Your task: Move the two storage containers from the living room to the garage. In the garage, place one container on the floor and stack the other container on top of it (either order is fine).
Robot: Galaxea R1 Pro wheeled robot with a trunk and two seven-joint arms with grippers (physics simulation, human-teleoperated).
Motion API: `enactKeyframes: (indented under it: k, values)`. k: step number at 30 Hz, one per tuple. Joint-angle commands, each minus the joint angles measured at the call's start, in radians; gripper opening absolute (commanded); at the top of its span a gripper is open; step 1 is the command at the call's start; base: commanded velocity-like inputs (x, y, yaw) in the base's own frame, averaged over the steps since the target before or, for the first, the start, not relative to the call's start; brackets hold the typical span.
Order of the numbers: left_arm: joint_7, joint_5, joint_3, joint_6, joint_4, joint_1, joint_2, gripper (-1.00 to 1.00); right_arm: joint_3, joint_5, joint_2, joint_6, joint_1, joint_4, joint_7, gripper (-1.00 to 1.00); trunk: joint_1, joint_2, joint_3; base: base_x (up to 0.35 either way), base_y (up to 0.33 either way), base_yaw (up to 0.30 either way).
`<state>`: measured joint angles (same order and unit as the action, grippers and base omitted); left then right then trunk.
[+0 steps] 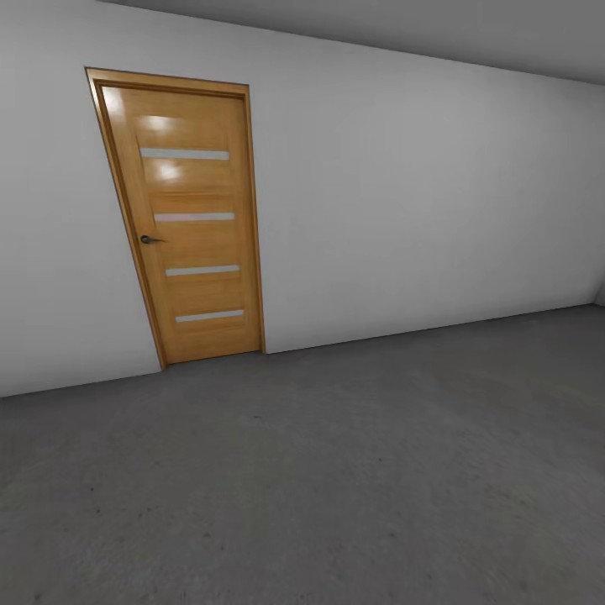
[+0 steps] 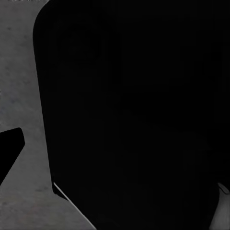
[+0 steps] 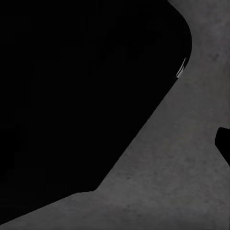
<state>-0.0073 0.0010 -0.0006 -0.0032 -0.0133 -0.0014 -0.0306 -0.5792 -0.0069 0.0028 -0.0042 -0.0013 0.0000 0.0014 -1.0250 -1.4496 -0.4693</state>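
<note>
— Garage it was: grey concrete floor [image 1: 353,470], white wall [image 1: 403,193], orange-wood door [image 1: 189,223] with four frosted strips, shut.
— And the hands?
— Wrist views were mostly black shapes over concrete; their state couldn't be told.

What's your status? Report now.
Fingers: state cannot be told. In garage: grey concrete floor ahead, orange-wood door with frosted strips shut. Nothing in the way.

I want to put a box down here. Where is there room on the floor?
The grey floor lies bare from the white wall toward the camera, including in front of the door. Nothing crowds it in the head view.
</note>
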Motion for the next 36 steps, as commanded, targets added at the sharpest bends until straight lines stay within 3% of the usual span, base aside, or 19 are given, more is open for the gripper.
enactKeyframes:
  k: [1,7,25,36]
  values:
    - [-0.001,0.001,0.001,-0.001,0.000,0.000,0.000,1.00,-0.002,-0.001,0.000,0.000,0.000,0.000,0.000,1.00,0.000,0.000,-0.001,0.000,0.000,0.000]
    - [0.000,0.001,0.002,0.000,0.000,0.000,0.005,1.00,-0.002,-0.001,0.000,0.000,0.000,0.000,0.000,1.00,0.000,0.000,-0.001,0.143,0.000,0.000]
    - [0.002,0.005,0.005,0.000,0.000,0.000,0.008,1.00,-0.002,-0.002,0.000,0.000,0.000,0.000,0.000,1.00,0.000,0.000,-0.001,0.317,0.000,0.004]
    - [0.003,0.006,0.007,0.000,0.000,0.000,0.008,1.00,-0.002,-0.002,0.000,0.000,0.000,0.000,0.000,1.00,0.000,0.000,-0.001,0.322,0.000,0.236]
